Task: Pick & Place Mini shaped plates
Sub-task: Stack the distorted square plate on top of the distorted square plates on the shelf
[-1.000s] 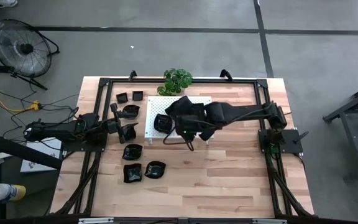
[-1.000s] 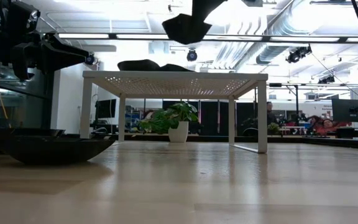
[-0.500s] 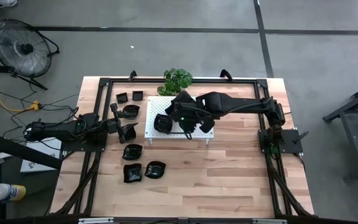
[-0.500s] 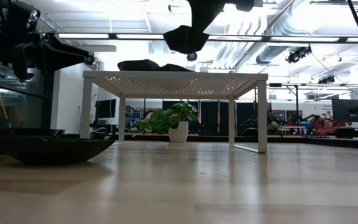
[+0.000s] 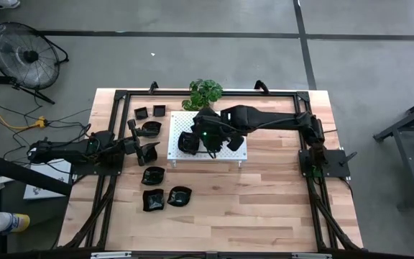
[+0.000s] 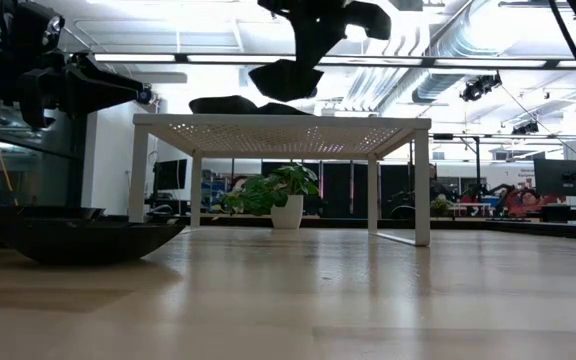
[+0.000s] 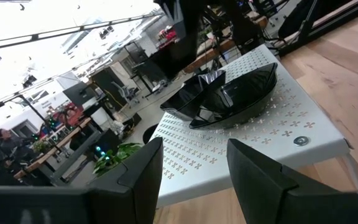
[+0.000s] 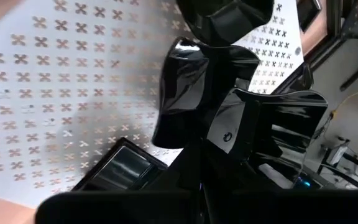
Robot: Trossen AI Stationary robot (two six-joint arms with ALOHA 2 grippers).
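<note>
R hand [image 5: 208, 137] over the white board [image 5: 228, 116], fingers closed on a plate [image 6: 284, 78] by its rim; in low view the plate hangs tilted, just above board level, not touching. Already on board: a plate near its left edge, and a square plate [image 8: 118, 168] flat beside it. More plates on the bench [image 5: 264, 208] left of the board, some near the far rail [image 5: 151, 111], some nearer front [image 5: 165, 198]. L hand [image 7: 191, 168] parked low at bench left, fingers apart, empty, facing the board. Judgement: step = place. To do well: level the plate before descent, aim for bare perforated area clear of both plates, lower till base seats, then release; glossy rim prob slips, so open slow. Risk: tilted drop → plate rocks or slides into another plate.
</note>
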